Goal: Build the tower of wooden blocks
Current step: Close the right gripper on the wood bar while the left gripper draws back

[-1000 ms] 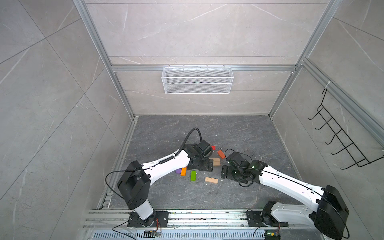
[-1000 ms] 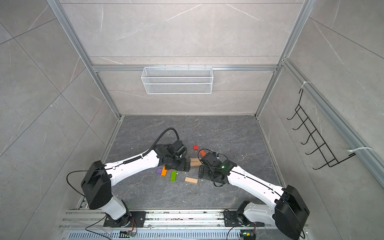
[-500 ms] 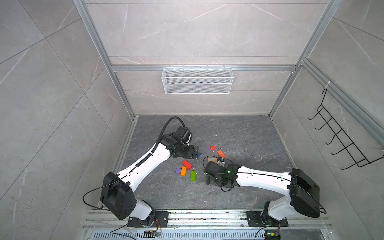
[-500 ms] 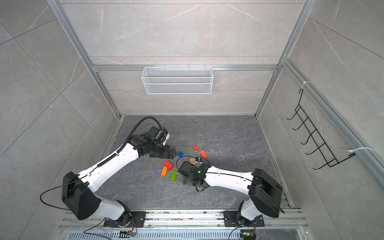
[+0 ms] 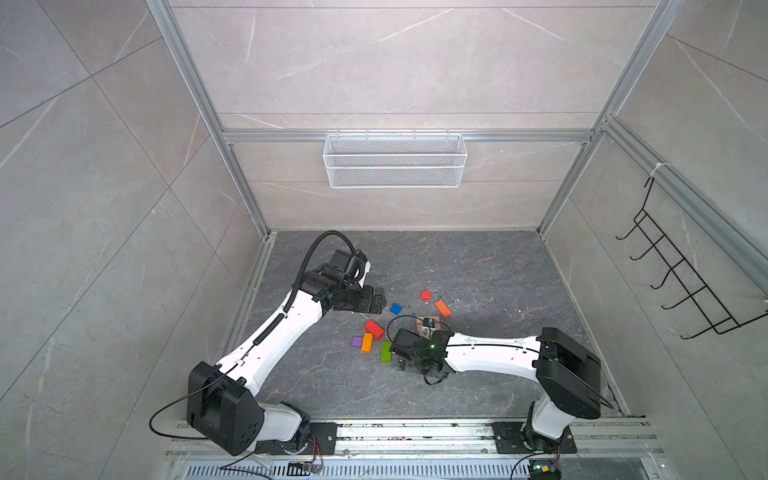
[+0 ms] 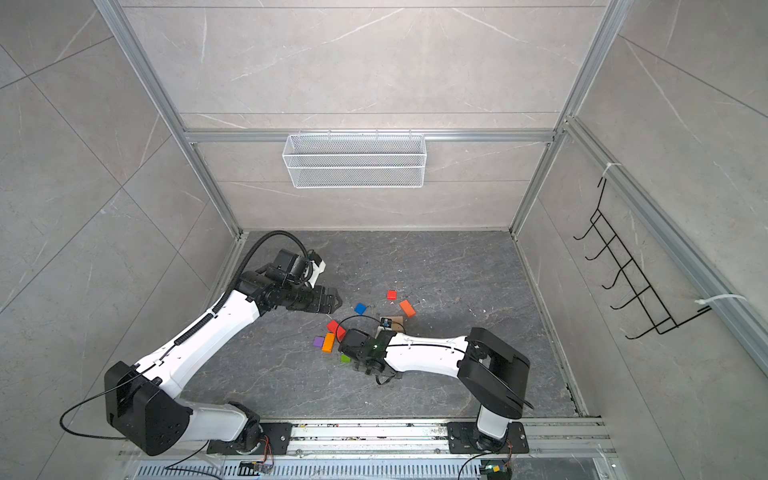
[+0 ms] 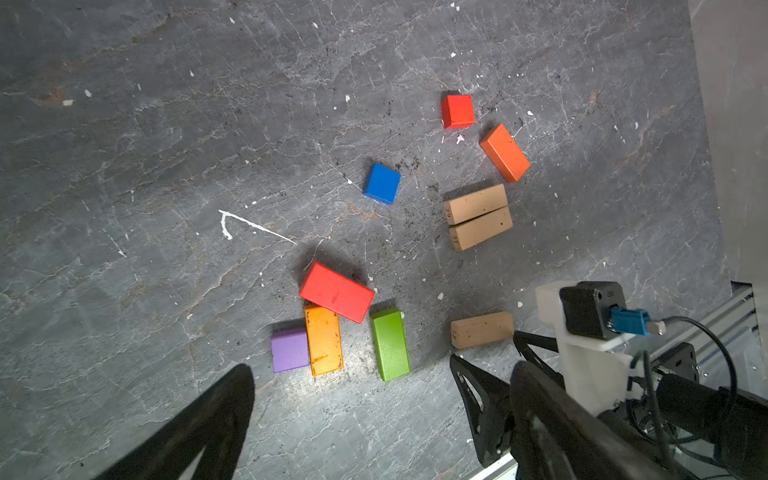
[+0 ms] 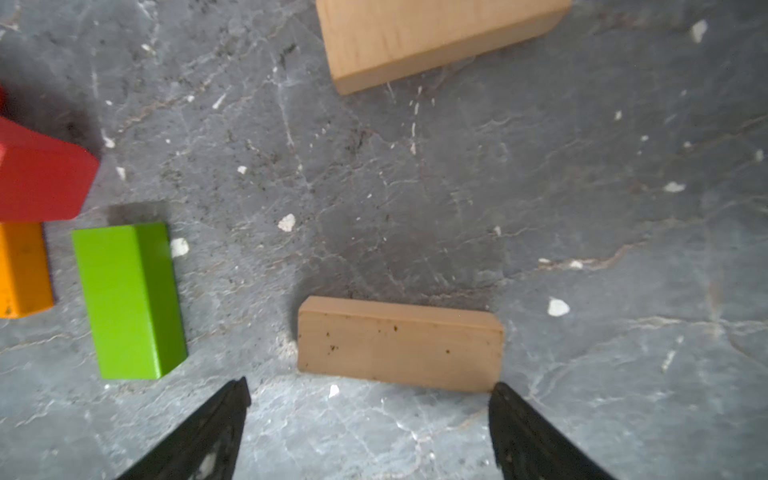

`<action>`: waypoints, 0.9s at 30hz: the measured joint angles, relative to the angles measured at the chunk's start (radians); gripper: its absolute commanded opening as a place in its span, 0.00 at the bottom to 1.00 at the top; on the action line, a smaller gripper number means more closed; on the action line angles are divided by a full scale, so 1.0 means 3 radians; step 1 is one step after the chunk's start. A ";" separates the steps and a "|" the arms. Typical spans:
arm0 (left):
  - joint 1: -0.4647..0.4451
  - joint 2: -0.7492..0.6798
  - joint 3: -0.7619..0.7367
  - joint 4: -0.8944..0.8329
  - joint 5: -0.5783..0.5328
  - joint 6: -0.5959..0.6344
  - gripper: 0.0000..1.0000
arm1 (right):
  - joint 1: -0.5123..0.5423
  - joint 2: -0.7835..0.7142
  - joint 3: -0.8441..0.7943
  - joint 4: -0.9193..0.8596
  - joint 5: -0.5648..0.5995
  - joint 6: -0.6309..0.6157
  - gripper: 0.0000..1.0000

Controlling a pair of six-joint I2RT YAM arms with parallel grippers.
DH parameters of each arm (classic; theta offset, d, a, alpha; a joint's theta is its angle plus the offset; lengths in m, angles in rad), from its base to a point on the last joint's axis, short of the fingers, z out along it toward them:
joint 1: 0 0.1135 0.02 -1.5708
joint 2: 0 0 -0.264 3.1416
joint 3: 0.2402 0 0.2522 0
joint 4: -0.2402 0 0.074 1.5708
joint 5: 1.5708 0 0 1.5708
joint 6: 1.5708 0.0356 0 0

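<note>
— Both top views?
— Wood blocks (image 5: 374,329) lie scattered lower centre, no tower; left gripper (image 5: 376,303) hangs clear.
— Left wrist?
— Its jaws spread, empty.
— Right wrist?
— Right gripper (image 8: 370,384) spread at a tan block (image 8: 399,345), probably for the base.
</note>
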 measured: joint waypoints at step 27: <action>0.0047 -0.0097 0.0034 -0.0055 0.0075 0.0217 0.98 | -0.0067 0.0257 0.0156 -0.0094 0.0100 -0.0072 0.87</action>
